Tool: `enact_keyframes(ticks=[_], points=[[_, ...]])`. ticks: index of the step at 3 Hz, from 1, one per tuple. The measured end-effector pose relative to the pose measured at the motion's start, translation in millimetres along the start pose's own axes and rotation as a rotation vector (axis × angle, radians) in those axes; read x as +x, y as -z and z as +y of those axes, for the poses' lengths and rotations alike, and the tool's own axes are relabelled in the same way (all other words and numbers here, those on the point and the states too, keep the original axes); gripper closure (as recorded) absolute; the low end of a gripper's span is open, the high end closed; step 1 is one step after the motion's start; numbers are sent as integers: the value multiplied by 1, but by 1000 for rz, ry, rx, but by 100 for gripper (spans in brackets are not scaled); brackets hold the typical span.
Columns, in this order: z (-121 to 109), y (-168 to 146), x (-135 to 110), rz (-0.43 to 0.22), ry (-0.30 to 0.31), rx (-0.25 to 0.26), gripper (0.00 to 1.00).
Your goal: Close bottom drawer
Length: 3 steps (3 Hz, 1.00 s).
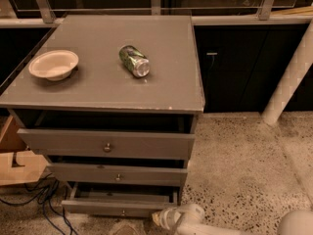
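- A speckled floor (244, 170) is seen in front of and to the right of the bench.
- The bench (107, 89), a grey cabinet with a flat top and 3 drawers, is set against a railing along its back edge.
- A white column (289, 84) is seen leaning well beyond the right edge of the bench.
- The top drawer (63, 142) is pulled out a little below the front edge, with a dark gap shown above it.
- The middle drawer (83, 173) is likewise found slightly out.
- The bottom drawer (98, 208) is located lowest, under the front edge near the floor. It is drawn out, so that its inside is exposed.
- A white arm (210, 227) is laid low along the floor, reaching in from the right.
- A wooden box (17, 166) is placed on the floor past the left edge.
- The gripper (166, 218) is held just beside the right end of the bottom drawer's front, below the front right corner. It is shut; whether the panel is touched cannot be told.
- A pale bowl (54, 64) is set upright near the left edge.
- A green can (134, 60) is laid on its side near the middle of the top, well apart from the bowl.
- Dark cables (44, 199) are strewn below the front left corner.
- 1 small round knob (122, 212) is fixed at the middle of the bottom drawer's front.
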State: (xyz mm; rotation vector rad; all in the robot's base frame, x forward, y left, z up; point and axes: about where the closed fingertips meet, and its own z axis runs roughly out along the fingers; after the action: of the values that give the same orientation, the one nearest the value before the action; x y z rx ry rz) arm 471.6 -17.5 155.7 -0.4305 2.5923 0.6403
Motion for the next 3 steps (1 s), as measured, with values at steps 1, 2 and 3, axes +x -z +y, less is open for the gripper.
enact_keyframes(ticks=[1, 2, 3], points=[[-1, -4, -19, -43, 19, 9, 100], [1, -6, -44, -102, 56, 15, 100], [2, -5, -45, -108, 60, 16, 100]])
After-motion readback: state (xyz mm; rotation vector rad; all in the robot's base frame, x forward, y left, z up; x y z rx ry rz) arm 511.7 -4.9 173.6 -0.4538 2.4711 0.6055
